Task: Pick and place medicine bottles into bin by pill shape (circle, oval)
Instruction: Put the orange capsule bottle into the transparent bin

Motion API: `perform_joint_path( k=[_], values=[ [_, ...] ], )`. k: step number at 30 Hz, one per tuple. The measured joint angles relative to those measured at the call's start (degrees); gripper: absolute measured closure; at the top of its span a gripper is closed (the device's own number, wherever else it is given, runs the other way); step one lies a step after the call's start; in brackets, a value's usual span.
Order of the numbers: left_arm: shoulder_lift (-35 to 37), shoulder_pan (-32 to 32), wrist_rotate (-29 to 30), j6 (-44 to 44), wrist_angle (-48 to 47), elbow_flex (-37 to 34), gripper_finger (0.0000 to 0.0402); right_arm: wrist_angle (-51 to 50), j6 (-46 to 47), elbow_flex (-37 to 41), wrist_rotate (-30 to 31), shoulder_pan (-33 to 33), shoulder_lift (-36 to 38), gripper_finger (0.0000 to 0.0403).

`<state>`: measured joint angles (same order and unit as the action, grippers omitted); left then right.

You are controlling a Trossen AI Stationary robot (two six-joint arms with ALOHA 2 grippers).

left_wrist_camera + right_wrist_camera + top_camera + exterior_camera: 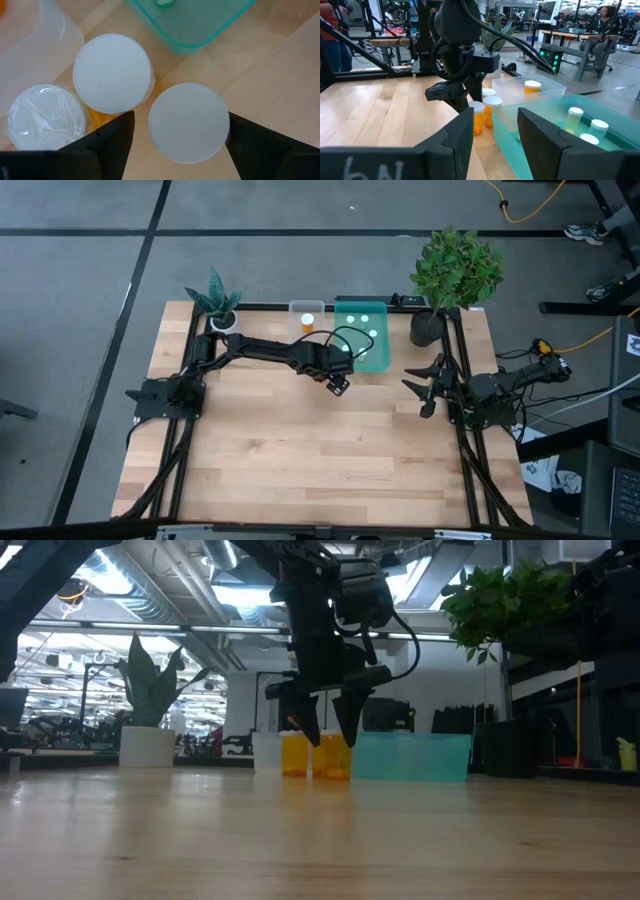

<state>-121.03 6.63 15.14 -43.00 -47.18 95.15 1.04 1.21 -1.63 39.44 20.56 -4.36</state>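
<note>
I have the left gripper (175, 132) spread wide and holding nothing, its fingers straddling one orange bottle (189, 122) from above. A second bottle (113, 73) stands just beside that one, nearly touching, with a third (46, 116) next to it, so as I close, a finger could clip the neighbour's cap and tip it (the gap looks tight). Just beyond sit the teal bin (192, 30), already holding pale bottles (575, 119), and the clear bin (530, 91). The right gripper (425, 387) waits partly open and empty, off to the side. I can read no label on any bottle.
</note>
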Motion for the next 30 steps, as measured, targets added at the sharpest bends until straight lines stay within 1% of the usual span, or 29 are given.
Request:
perform_joint_path(
  k=[22,26,30],
  values=[
    [0.0,0.0,0.4,0.0,0.1,0.0,0.0120,0.0,0.0,0.0,0.0,0.0,0.0,0.0249],
    [0.0,0.0,0.4,0.0,0.1,0.0,0.0143,0.0,0.0,0.0,0.0,0.0,0.0,0.0249],
    [0.0,0.0,0.5,0.0,0.2,0.0,0.0187,0.0,0.0,0.0,0.0,0.0,0.0,0.0249]
  ],
)
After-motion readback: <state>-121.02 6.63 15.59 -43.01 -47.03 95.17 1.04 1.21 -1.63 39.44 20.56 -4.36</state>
